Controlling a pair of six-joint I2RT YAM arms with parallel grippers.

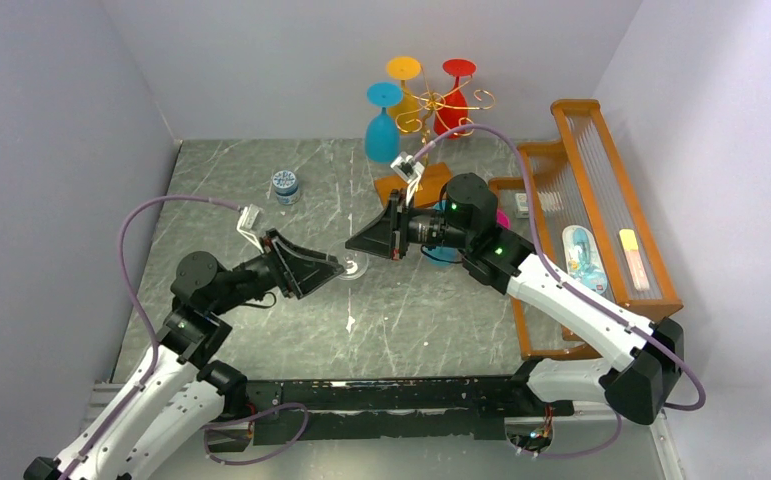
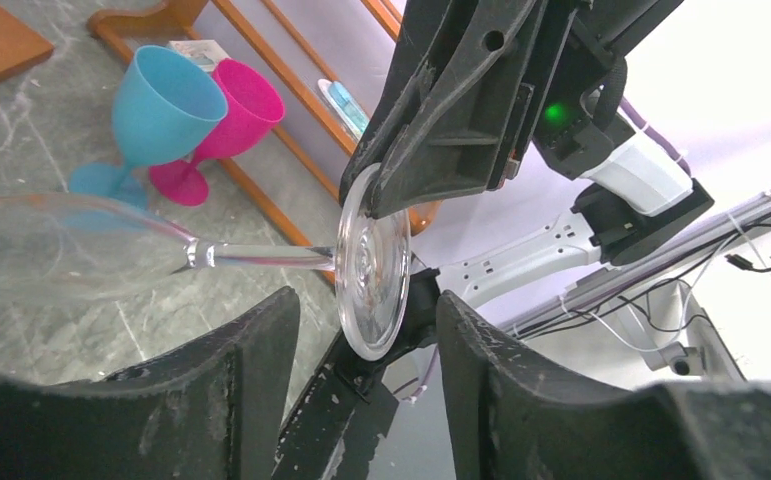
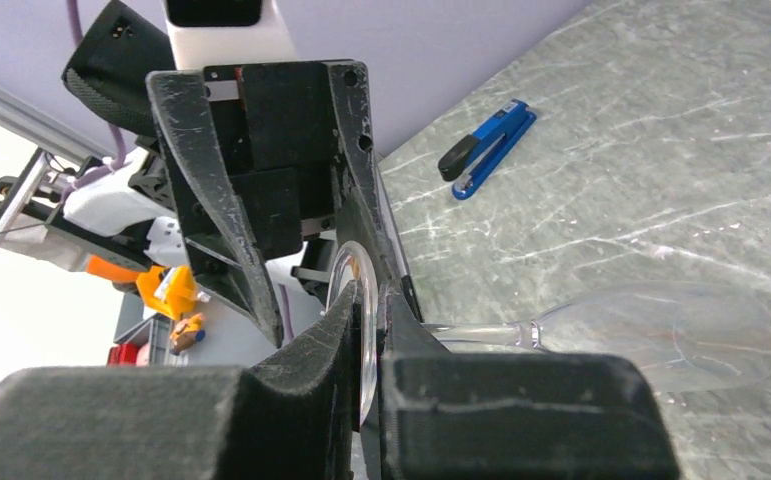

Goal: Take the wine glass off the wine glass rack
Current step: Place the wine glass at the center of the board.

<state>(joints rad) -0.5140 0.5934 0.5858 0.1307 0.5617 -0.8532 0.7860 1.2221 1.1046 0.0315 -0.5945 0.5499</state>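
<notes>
**A:** What has the right hand got?

**B:** The right hand (image 3: 369,300) is pinched tight on the round foot of the clear wine glass (image 2: 196,252), one finger on each face of the disc. The glass hangs upside down. Its stem runs straight down from those fingers, and the bowl is at the far end.

**A:** And the left hand?

**B:** The left hand (image 2: 366,300) is partly open and holds nothing. It meets the right hand tip to tip. Its two fingers (image 2: 241,390) stand either side of the same foot, with a gap showing on each side.

**A:** Where is the wine glass rack?

**B:** The wine glass rack (image 1: 427,102) is well apart from both hands, out past the right hand's wrist. A blue glass (image 1: 381,135), a yellow glass (image 1: 404,68) and a red glass (image 1: 449,115) hang on it upside down. The clear glass touches none of it.

**A:** Does the bowl rest on the table?

**B:** No. It hangs well clear of the table (image 3: 661,150).

**A:** Anything else near the hands?

**B:** Seen from the left hand, a teal glass (image 2: 161,105) and a pink glass (image 2: 246,105) stand upright beyond the bowl, side by side. They are just beside the orange wooden frame (image 1: 575,106). A blue stapler (image 3: 486,148) lies flat beyond the right hand.
</notes>
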